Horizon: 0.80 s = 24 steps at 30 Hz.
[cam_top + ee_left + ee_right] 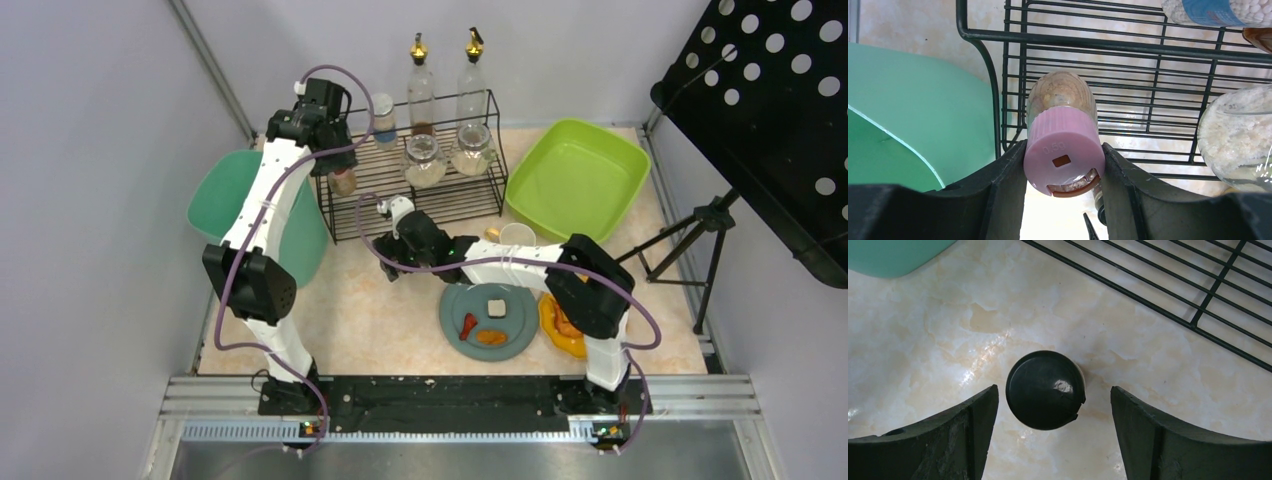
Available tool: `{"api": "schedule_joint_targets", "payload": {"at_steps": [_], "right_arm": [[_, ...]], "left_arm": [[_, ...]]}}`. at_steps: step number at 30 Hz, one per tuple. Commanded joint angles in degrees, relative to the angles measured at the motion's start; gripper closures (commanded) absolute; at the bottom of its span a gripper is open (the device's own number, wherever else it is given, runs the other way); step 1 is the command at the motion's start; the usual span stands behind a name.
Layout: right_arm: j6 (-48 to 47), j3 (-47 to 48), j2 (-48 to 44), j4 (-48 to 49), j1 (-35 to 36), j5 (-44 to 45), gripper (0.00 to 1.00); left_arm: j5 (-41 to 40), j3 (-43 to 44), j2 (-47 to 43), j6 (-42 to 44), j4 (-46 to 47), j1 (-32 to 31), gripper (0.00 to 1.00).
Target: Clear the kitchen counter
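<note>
The right jaws stand released, straddling a small black round-capped jar (1045, 390) upright on the beige marbled counter (923, 340), its long axis pointing up between them, just in front of the black wire rack (1198, 290); the left jaws are clenched on a pink-capped glass spice bottle (1062, 145) at that rack's left end; the lime-green square tub (578, 180) looks empty.

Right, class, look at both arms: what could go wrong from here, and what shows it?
1. The left gripper pinches the spice shaker only by its round pink cap, at the wire rack; it may slip, or swing into the glass jar beside it.
2. The black-lidded container on the kitchen counter sits nearer one finger of the open right gripper; closing could shove or tip it.
</note>
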Motion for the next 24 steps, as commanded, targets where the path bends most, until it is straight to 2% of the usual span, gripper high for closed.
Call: {"api": "schedule_joint_targets", "payload": {"at_steps": [1, 4, 8, 20, 24], "right_arm": [[-0.4, 4.0, 1.5, 4.9, 0.5, 1.0, 0.21], [-1.0, 5.2, 2.4, 4.1, 0.7, 1.4, 0.25], [-1.0, 6.7, 3.4, 2.0, 0.8, 1.6, 0.30], [-0.5, 5.2, 2.4, -0.4, 1.0, 3.1, 0.42], [-0.6, 5.0, 2.1, -0.4, 1.1, 3.3, 0.57]], "left_arm": [[-2.5, 2.3, 0.9, 0.4, -0.2, 0.3, 0.53], [-3.1, 2.4, 1.2, 0.4, -0.2, 0.3, 0.43], [-3.6, 2.5, 1.0, 0.2, -0.1, 0.3, 0.36], [-2.8, 3.0, 0.8, 0.0, 0.3, 0.3, 0.32], [-2.5, 3.2, -0.1, -0.1, 0.0, 0.3, 0.31]]}}
